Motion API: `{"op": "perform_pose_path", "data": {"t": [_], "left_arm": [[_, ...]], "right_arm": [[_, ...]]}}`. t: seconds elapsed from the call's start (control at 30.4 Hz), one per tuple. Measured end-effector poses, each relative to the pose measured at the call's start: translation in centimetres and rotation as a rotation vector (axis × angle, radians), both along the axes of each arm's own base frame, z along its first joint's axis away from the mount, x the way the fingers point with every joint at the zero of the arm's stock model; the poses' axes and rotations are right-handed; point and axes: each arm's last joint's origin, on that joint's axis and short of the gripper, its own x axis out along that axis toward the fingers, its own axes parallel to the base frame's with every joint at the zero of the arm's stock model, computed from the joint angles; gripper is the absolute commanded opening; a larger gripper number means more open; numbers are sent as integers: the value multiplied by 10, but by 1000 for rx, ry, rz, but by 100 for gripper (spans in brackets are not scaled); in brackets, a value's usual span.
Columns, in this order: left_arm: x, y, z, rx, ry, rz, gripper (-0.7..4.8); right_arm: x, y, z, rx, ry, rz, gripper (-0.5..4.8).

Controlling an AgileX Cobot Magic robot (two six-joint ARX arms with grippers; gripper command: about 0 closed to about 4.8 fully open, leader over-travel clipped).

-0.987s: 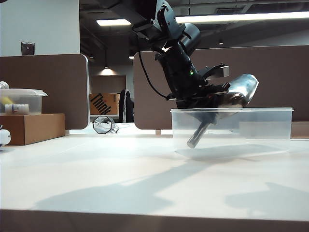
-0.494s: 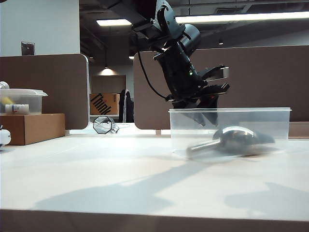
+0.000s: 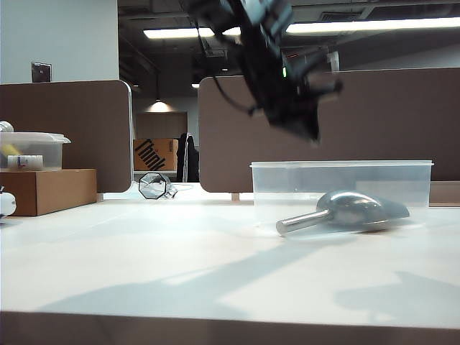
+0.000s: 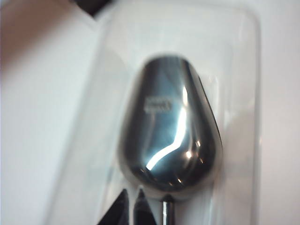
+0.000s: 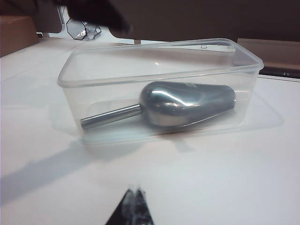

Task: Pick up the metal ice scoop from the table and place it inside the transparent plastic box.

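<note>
Nearest the exterior camera lies bare table (image 3: 144, 273), crossed by arm shadows. Past it, at about 3 o'clock of the picture's centre, stands the box (image 3: 342, 167), and the scoop (image 3: 345, 210) lies flat on its floor, bowl dome-up, handle pointing to 9 o'clock toward the box's left end; it rests free with nothing gripping it, so I judge the placing done. Above the box, at about 12 o'clock from it, the left gripper (image 3: 310, 131) hangs blurred and clear of the rim, its jaws closed together and holding nothing; its wrist camera looks straight down on the scoop (image 4: 169, 129). The right gripper (image 5: 132, 202) sits low beside the table, well short of the box (image 5: 159, 54), fingertips pressed together and empty. Farther off at 9 o'clock are a carton (image 3: 47, 190) carrying a lidded container (image 3: 30, 149), likely just stored aside.
</note>
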Motion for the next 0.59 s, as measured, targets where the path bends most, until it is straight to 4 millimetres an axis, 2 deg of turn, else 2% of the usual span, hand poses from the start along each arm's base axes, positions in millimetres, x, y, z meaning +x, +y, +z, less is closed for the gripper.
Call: {"op": "perform_pose_path", "data": {"t": [0.2, 0.3, 0.46, 0.59], "left_arm": [[-24, 19, 54, -3, -42, 31, -5], [-48, 30, 86, 17, -67, 67, -5], [-111, 40, 159, -67, -218, 58, -6], [-174, 58, 216, -181, -336, 29, -6]], "right_arm": [[0, 0, 0, 0, 0, 0, -1], [0, 0, 0, 0, 0, 0, -1], [0, 0, 0, 0, 0, 0, -1], [0, 0, 0, 0, 0, -3, -1]]}}
